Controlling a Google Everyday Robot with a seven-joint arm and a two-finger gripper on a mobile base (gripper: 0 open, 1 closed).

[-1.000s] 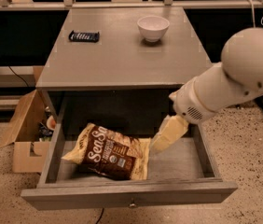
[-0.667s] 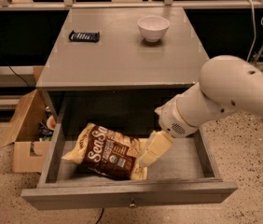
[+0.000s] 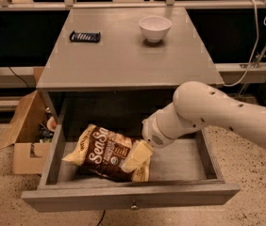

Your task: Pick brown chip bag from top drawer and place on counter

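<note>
The brown chip bag (image 3: 100,150) lies flat in the left half of the open top drawer (image 3: 90,199), its white lettering facing up. My gripper (image 3: 136,158) reaches down into the drawer on the white arm (image 3: 208,114) that comes in from the right. It sits over the bag's right end, touching or just above it. The counter (image 3: 123,60) is the grey top directly above the drawer.
A white bowl (image 3: 154,28) stands at the back right of the counter and a small flat black packet (image 3: 85,36) lies at the back left. An open cardboard box (image 3: 25,131) sits on the floor left of the cabinet. The drawer's right half is bare.
My arm has moved left and down into the drawer, bringing the gripper from the bag's right side onto its right end. The bag has not moved.
</note>
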